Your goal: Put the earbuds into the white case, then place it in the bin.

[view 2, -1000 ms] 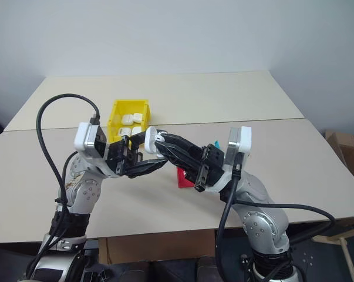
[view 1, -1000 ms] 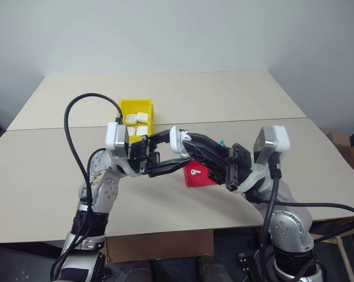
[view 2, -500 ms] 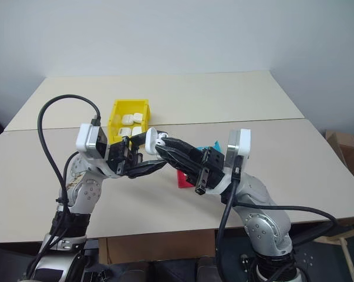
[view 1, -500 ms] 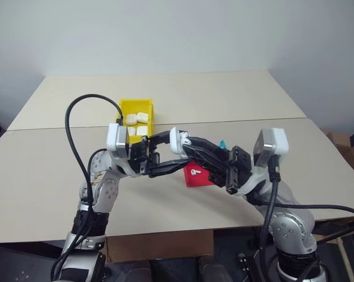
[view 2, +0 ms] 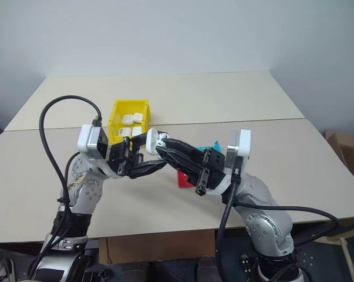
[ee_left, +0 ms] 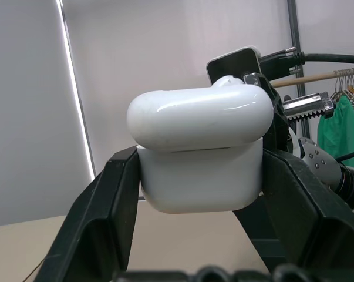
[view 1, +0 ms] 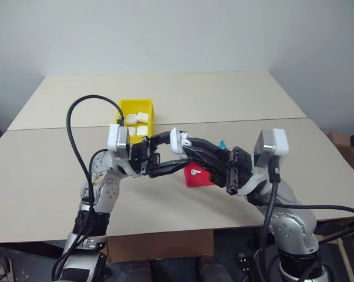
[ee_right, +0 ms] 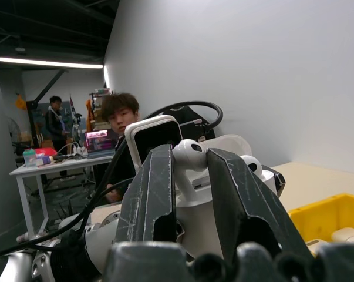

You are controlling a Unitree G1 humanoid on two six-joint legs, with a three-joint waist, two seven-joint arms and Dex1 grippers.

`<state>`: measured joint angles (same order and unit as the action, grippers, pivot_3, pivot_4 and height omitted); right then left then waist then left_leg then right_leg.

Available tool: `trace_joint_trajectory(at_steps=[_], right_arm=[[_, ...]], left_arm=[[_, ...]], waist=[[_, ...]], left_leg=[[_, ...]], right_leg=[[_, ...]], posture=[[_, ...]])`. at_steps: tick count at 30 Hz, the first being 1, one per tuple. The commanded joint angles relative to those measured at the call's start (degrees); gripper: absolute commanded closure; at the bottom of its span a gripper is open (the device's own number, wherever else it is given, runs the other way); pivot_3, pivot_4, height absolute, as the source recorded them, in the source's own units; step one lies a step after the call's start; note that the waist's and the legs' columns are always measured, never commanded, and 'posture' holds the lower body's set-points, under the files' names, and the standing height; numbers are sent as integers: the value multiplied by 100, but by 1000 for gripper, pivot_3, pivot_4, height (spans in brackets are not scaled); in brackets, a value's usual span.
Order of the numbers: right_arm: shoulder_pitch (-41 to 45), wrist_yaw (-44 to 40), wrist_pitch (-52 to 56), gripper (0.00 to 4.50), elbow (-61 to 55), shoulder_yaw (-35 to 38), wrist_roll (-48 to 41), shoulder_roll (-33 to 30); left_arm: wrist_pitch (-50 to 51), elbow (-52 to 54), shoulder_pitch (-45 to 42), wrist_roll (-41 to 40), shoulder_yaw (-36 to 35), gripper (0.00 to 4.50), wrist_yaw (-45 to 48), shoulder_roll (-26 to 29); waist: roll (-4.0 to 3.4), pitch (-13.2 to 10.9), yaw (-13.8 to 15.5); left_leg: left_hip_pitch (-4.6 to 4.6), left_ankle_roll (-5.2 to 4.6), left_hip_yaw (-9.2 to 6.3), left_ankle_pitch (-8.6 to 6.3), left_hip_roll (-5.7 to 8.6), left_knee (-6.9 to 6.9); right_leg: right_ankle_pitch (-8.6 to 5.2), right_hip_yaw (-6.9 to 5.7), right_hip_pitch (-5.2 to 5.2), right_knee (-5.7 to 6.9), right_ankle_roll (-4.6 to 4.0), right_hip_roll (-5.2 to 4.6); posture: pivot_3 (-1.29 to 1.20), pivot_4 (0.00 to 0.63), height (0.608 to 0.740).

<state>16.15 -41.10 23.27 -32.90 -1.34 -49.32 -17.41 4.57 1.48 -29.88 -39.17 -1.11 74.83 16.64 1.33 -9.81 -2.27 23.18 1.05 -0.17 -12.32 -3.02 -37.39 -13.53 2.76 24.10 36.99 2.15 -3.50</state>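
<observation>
Above the table's middle, my left gripper is shut on the white case, a glossy rounded box clamped by its sides between the two black fingers. The lid stands open on its base with a thin seam showing. My right gripper reaches in from the right and is shut on one tiny white earbud, held right against the case. A second earbud lies on the red tray below the grippers. The yellow bin stands behind the left gripper.
Several white cases lie in the bin. A teal part of the tray shows beside my right arm. In the right wrist view a person sits behind the table and another stands farther back. Bare tabletop lies all around.
</observation>
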Motion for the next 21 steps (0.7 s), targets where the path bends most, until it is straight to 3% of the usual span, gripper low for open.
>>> trace_joint_trajectory(at_steps=[1,10,14,21], right_arm=[[-86,-57,2,3844,-184,-99,-15,-58],[-153,-80,64,3844,-157,-116,-35,-118],[-204,37,-51,2531,-233,-167,142,-87],[-228,8,-116,2531,-234,-95,141,-100]], left_arm=[[-172,129,-92,-52,-85,1665,-53,-62],[-208,76,-105,-26,-78,1665,-5,-105],[-238,54,-111,-36,-89,1665,47,-128],[-250,59,-64,-12,-76,1665,81,-136]], waist=[[0,0,0],[0,0,0],[0,0,-2],[0,0,1]], left_leg=[[0,0,0,0,0,0],[0,0,0,0,0,0],[0,0,0,0,0,0],[0,0,0,0,0,0]], right_leg=[[0,0,0,0,0,0],[-1,0,0,0,1,0],[-1,0,0,0,1,0],[-6,0,-1,-1,11,0]], posture=[[0,150,740],[0,150,740],[0,150,740],[0,150,740]])
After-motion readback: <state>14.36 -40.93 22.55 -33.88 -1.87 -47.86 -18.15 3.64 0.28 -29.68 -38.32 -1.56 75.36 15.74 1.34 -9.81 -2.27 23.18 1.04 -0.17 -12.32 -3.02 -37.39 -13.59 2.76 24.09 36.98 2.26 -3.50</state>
